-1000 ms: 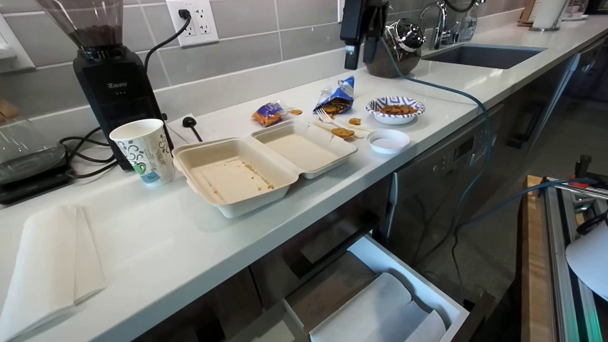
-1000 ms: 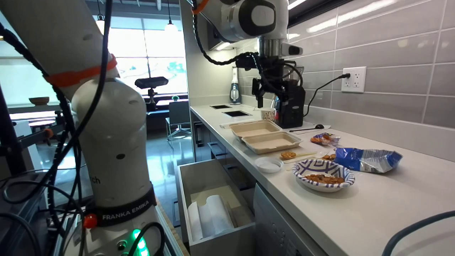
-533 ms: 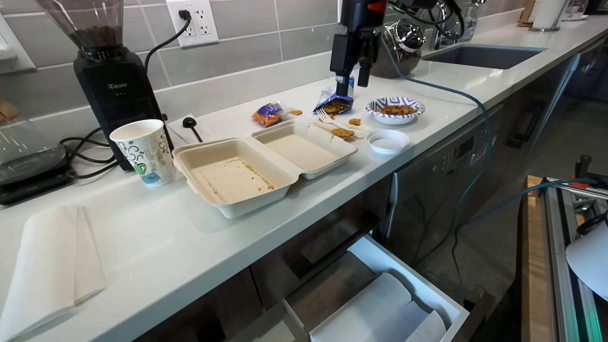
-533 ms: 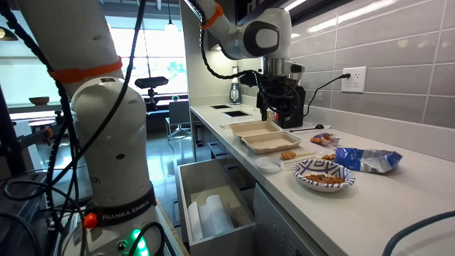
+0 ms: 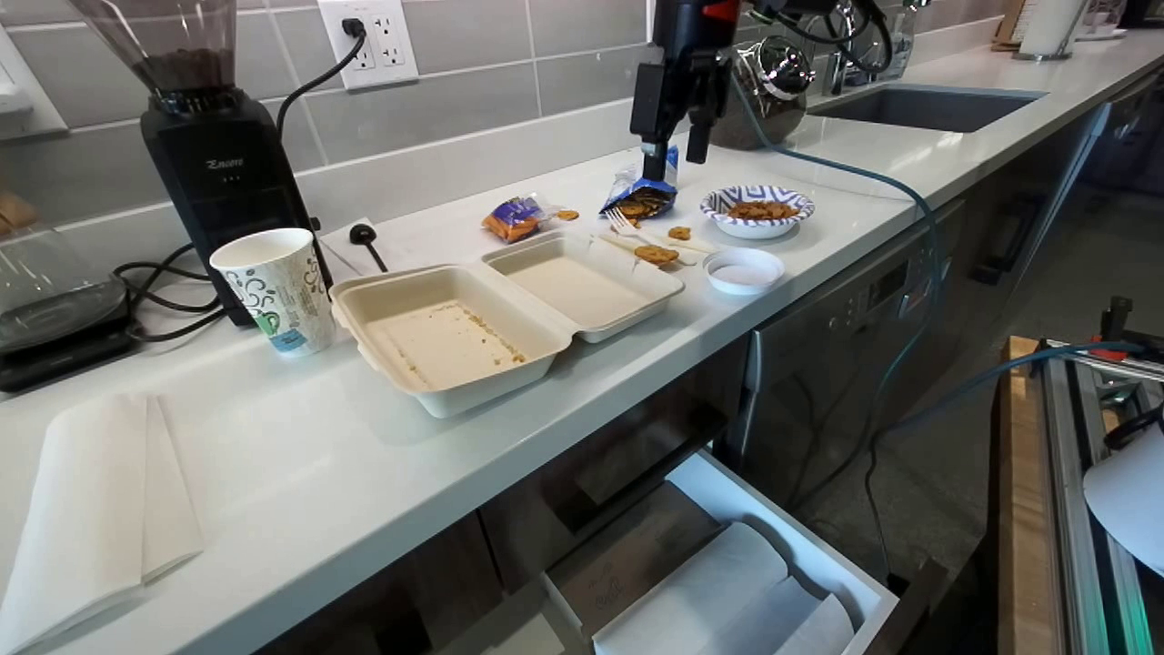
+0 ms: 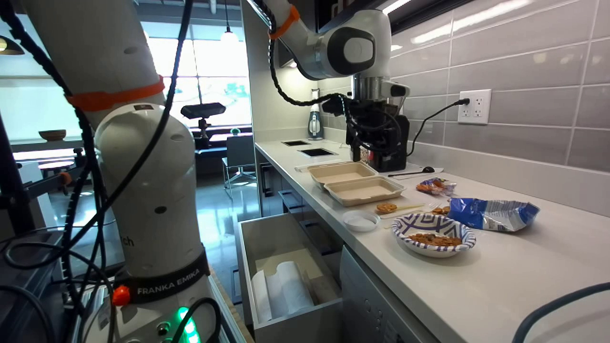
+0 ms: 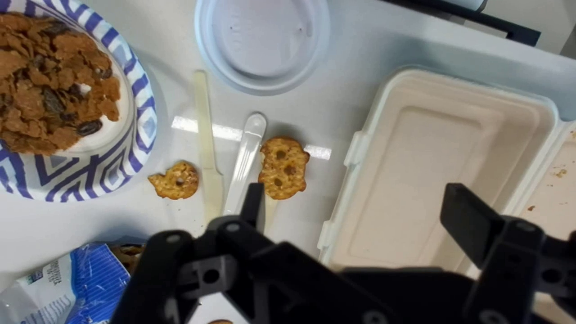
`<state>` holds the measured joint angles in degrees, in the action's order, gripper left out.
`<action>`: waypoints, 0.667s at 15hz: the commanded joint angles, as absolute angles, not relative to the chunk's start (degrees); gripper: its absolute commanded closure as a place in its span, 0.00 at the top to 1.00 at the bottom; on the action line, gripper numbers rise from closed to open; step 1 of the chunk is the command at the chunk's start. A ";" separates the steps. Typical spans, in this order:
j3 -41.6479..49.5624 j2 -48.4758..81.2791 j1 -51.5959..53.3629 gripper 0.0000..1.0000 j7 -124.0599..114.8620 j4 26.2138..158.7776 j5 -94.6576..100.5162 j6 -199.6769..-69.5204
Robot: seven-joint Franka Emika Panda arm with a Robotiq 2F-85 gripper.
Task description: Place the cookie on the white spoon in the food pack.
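Note:
The cookie (image 7: 284, 168) lies flat and golden-brown on the counter end of a pale spoon, whose handle (image 7: 271, 209) shows below it in the wrist view. The spoon's bowl is hidden under the cookie. The cookie also shows in both exterior views (image 5: 657, 256) (image 6: 386, 207). The food pack (image 7: 405, 180) lies open beside the cookie, with crumbs in its farther half (image 5: 436, 350). My gripper (image 7: 360, 207) is open and empty, above the counter. In the wrist view its left fingertip overlaps the cookie's lower edge and its right fingertip is over the food pack. It shows in an exterior view (image 5: 677, 156).
A patterned bowl of cereal (image 7: 143, 121), a white lid (image 7: 263, 83), a clear utensil (image 7: 245, 162), a pale knife (image 7: 204, 130) and a broken cookie (image 7: 175, 181) lie near. Blue snack bag (image 6: 491, 214), small wrapper (image 5: 514, 218), paper cup (image 5: 277, 291) and grinder (image 5: 227, 173) stand around.
My gripper has come down toward the counter since one second ago. Over the last half second it has hardly moved and stays open. The cookie and food pack have not moved.

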<state>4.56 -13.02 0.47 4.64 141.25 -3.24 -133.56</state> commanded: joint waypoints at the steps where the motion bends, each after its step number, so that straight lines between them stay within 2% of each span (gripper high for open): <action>1: 2.36 -8.58 -1.12 1.00 -3.56 139.94 -1.49 -136.51; 10: 1.70 -1.73 -2.24 1.00 -12.92 137.76 6.03 -146.11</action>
